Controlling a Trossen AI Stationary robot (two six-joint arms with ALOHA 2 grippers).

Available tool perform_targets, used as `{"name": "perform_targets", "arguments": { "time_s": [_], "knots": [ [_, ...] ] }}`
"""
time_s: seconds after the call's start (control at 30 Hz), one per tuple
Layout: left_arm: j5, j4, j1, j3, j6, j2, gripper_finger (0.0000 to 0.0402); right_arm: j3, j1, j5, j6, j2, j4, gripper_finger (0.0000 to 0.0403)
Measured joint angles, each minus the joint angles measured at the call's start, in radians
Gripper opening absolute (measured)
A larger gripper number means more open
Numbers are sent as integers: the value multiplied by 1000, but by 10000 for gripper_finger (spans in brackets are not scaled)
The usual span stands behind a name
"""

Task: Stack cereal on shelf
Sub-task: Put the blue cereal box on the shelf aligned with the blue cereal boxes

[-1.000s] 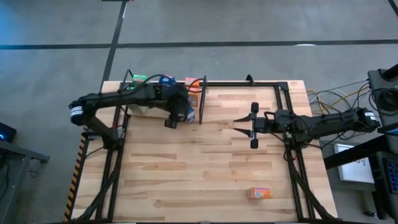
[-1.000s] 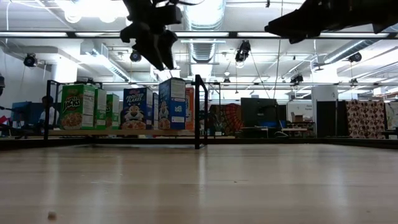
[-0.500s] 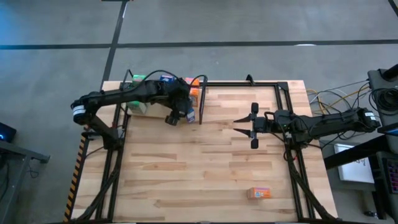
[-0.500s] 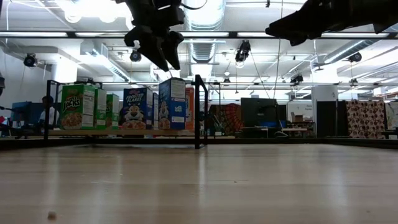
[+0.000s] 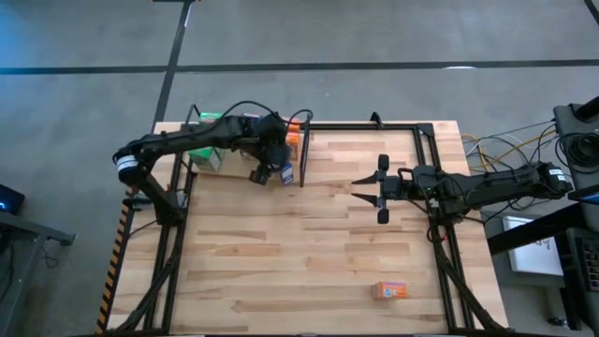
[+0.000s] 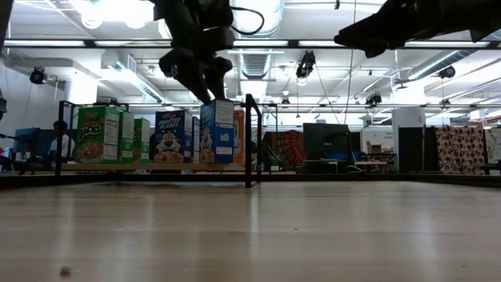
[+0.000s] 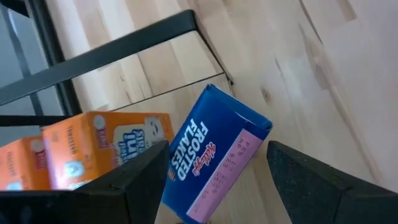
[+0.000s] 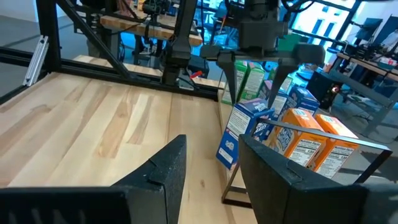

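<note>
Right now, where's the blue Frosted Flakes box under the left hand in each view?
High view: Frosted Flakes box towards the table's back, a little left of centre, just left of the black divider rod, below the left hand.
Low view: left of centre, just left of that rod.
Left wrist view: centre, between that hand's open fingers.
Right wrist view: right of centre, beside orange boxes.
Shared landmark: the divider rod.

grey floor (image 5: 374,33) around the table; white ceiling with ducts (image 6: 262,19), lamps; patterned curtains (image 6: 462,149) far right.
</note>
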Motion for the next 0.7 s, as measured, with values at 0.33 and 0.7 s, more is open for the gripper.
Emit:
{"name": "perform_targets", "arguments": {
  "time_s": [0.33,0.7],
  "knots": [
    [0,0,2,1,18,10,254,0,0,1,0,0,-2,134],
    [-1,18,1,1,-1,5,254,0,0,1,6,0,-2,134]
  ]
}}
